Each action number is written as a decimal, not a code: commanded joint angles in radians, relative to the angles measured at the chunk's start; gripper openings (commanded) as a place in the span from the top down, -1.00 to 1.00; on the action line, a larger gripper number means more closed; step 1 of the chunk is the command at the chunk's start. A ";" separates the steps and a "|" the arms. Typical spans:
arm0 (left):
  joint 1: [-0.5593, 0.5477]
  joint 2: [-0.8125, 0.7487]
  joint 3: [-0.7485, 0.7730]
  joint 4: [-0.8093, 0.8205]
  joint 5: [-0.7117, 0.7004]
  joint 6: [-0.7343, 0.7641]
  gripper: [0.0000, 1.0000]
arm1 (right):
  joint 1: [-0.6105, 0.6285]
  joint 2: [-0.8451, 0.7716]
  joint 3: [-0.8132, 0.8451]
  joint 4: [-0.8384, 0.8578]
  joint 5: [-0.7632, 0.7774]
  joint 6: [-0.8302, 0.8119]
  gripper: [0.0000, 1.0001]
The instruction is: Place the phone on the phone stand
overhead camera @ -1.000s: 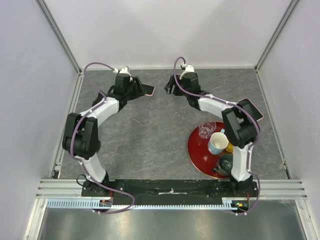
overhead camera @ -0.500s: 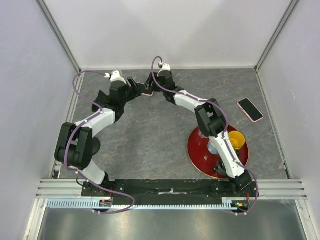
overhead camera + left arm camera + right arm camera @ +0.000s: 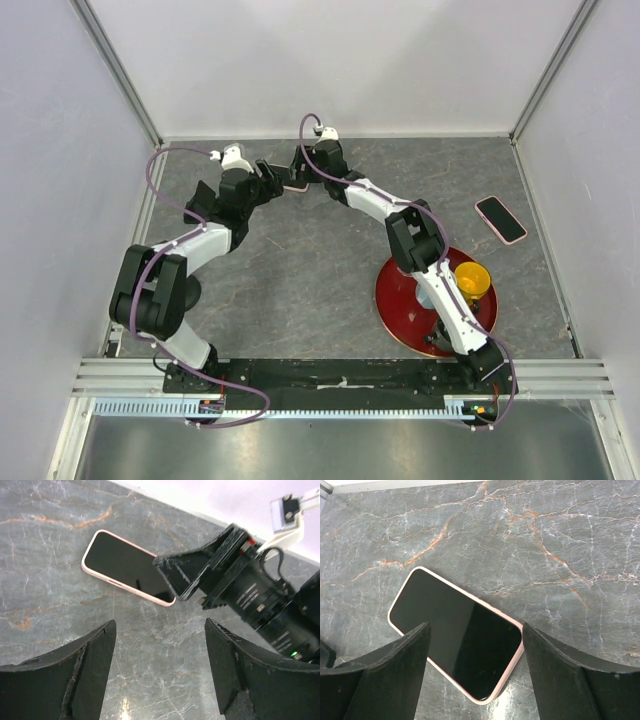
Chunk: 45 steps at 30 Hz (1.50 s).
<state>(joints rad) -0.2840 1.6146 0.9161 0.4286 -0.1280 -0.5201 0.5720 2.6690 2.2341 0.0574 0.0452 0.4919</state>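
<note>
On grey table: flat pink-cased phone, black screen; left tool, right tool gaping.

The phone lay flat on the surface near its far edge, the left pincer just to its left, the right pincer spread above it. A second phone lay well apart to the right, behind a plate carrying a cup.

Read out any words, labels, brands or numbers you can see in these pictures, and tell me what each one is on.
No text here can be read.
White print on the right arm's black wrist housing: too blurred to read.
The phone under the wrist cameras: dark screen, no writing shows.
</note>
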 commanded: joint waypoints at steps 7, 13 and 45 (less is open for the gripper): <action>-0.017 -0.007 -0.036 0.085 -0.016 0.051 -0.57 | -0.043 0.103 0.136 -0.022 -0.083 0.040 -0.76; -0.018 0.010 -0.049 0.110 -0.016 0.032 -0.56 | -0.052 0.196 0.199 0.025 -0.253 0.161 -0.77; 0.020 0.479 0.625 -0.694 -0.125 0.038 -0.78 | -0.001 -0.652 -0.925 0.462 -0.042 -0.041 -0.96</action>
<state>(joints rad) -0.2409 2.0342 1.4223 -0.1303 -0.2382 -0.5247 0.6025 2.0586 1.3529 0.4244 -0.0570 0.4732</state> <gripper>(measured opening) 0.863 0.980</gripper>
